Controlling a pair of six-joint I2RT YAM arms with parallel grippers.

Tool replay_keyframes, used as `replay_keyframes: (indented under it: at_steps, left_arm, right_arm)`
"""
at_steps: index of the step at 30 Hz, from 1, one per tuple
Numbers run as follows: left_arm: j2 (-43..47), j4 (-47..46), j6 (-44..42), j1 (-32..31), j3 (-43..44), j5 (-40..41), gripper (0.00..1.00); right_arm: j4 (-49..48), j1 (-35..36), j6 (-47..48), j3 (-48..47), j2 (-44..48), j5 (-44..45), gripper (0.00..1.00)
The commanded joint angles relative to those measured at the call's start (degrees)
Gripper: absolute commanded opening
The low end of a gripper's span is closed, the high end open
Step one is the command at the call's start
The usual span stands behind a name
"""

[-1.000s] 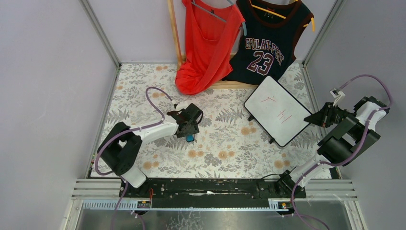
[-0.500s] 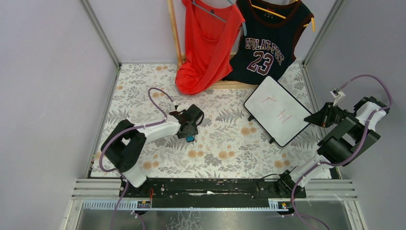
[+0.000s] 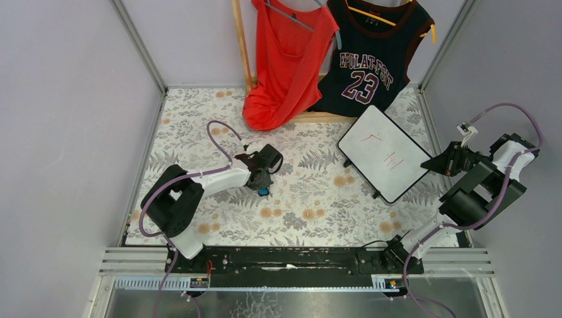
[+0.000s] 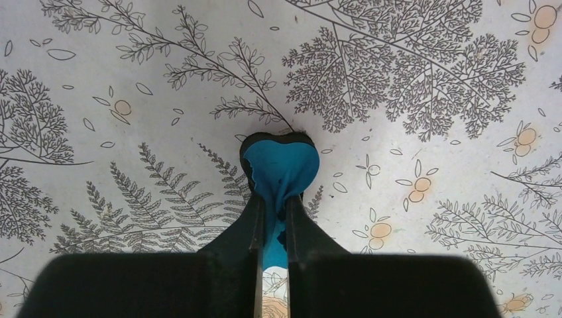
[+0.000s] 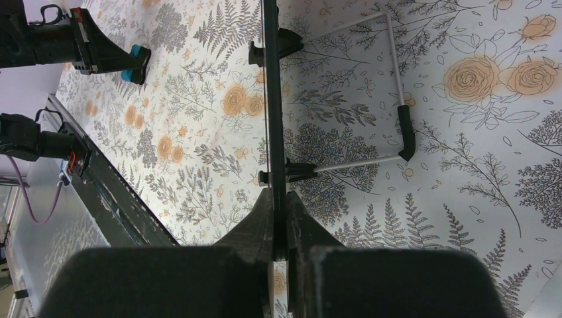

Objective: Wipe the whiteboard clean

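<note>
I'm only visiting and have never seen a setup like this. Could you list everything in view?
whiteboard: one, white with a black frame and a few red strokes, right side of the table.
eraser: one, blue, left of centre.
sleeveless top: one, red, hanging at the back.
jersey: one, dark, numbered 23, hanging beside the top.
wooden post: one, light wood, at the back.
tablecloth: one, white with grey ferns and orange flowers, covering the table.
left gripper: one, black, shut on the eraser.
right gripper: one, black, clamped on the whiteboard's edge.
</note>
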State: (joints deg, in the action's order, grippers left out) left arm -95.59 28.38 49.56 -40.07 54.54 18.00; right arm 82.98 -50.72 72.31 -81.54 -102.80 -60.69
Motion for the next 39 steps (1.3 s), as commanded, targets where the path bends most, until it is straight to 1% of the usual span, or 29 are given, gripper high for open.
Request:
replay_keyframes:
  at_steps: [1,6,10,15,18,23,28,35,39]
  left_arm:
    - [-0.3,-3.6,-1.9,0.2,1.3,-1.0,0.0]
    - [2.4,-8.4,-6.0,-0.1,2.5,-4.7,0.0]
    - [2.2,-12.8,-12.0,-1.0,6.5,-9.0,0.0]
    - [-1.9,-15.9,-20.8,-5.2,16.0,-11.9,0.0]
    - [-5.9,-17.8,-26.4,-7.9,22.1,-13.4,0.0]
    - [-10.9,-23.1,-32.1,-9.9,28.5,-18.4,0.0]
    - [-14.5,-28.0,-35.7,-11.9,34.0,-20.0,0.0]
    - [-22.5,-30.7,-36.7,-14.9,45.2,-22.8,0.0]
    - [-26.6,-32.2,-36.3,-16.0,50.2,-27.5,0.0]
  right_arm:
    - [-2.0,-0.3,0.9,1.1,0.9,7.9,0.0]
    - [-1.8,-0.3,0.8,0.9,1.3,7.8,0.0]
    - [-1.6,-0.2,0.8,0.6,1.1,7.8,0.0]
    - [-1.5,-0.1,0.8,0.5,0.2,7.8,0.0]
    - [-1.5,-0.1,0.7,0.6,0.1,8.0,0.0]
    - [-1.6,-0.1,0.7,0.8,0.6,8.4,0.0]
    - [-1.1,0.0,1.1,0.8,1.2,8.6,0.0]
    - [-0.6,0.4,1.3,1.0,1.4,8.5,0.0]
    - [-0.9,0.8,1.0,1.0,1.3,8.4,0.0]
